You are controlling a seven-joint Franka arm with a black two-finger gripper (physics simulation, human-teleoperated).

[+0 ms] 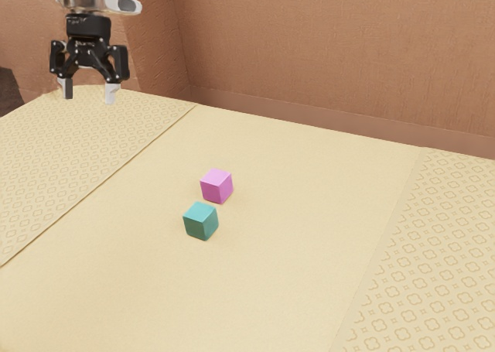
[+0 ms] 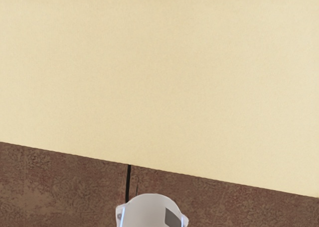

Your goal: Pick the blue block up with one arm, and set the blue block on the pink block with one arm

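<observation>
Nothing done yet: hand (image 1: 90,94) open, empty, aloft; blue block (image 1: 200,220) rests on counter (image 1: 309,236), 7 o'clock of pink block (image 1: 216,186).

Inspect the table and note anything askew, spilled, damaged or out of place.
Nothing stands out. The blue block and the pink block both sit flat and whole on the table, close together and not stacked. The claw hangs open above the table toward the exterior view's upper left, holding nothing.
</observation>
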